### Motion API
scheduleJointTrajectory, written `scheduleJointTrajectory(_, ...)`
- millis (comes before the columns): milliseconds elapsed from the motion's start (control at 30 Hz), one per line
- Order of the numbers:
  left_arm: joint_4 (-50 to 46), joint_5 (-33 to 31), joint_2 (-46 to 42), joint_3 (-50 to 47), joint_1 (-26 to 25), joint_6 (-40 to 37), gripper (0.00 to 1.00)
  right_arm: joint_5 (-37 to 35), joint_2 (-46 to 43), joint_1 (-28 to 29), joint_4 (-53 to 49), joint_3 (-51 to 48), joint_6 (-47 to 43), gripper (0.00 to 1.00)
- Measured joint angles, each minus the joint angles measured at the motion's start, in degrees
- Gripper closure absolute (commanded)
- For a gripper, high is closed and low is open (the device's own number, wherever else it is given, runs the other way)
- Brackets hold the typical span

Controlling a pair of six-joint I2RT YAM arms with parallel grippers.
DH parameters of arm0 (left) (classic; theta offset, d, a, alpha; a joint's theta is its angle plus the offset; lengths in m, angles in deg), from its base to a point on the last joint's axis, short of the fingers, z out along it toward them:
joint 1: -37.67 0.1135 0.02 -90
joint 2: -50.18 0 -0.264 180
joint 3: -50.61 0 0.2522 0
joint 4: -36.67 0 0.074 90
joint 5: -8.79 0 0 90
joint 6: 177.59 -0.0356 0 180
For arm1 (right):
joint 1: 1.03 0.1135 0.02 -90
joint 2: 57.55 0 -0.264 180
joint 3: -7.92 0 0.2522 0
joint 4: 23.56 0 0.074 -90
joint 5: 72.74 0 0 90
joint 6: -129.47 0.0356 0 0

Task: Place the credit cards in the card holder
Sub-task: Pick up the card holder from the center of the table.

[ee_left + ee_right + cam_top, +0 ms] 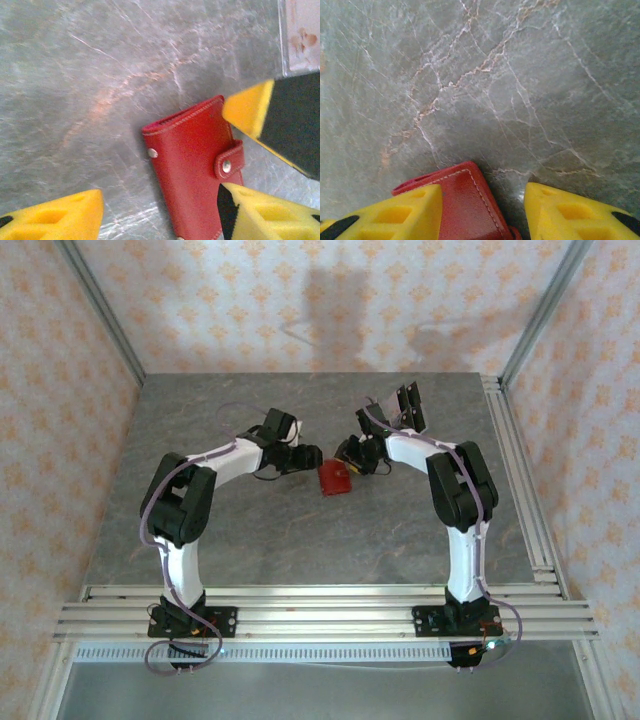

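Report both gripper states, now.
Left gripper: open, card holder between its fingers, not gripped.
Right gripper: open, card holder's corner between its fingers, not gripped.

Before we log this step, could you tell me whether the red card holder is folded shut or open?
Shut: the card holder lies flat, its snap tab wrapped over the cover.

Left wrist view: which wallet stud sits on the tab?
The right stud, on the tab; the left stud sits on the bare wallet.
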Motion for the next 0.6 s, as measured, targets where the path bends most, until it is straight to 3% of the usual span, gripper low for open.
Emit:
scheduleJointTrajectory(267,-1.31,-1.66,1.29,3.63,0.37,0.11,0.35,-0.44,-0.94,0.68,-1.29,-1.22,-1.88,0.66)
scheduleJointTrajectory(500,-2.64,-1.64,2.89,3.82,0.37,0.09,0.35,0.92,-0.94,0.92,-1.49,-1.66,-1.70,0.99)
scheduleJointTrajectory(600,-3.13,-1.64,3.13,3.93,0.37,0.07,0.35,1.60,-0.94,0.90,-1.44,-1.84,-1.86,1.00)
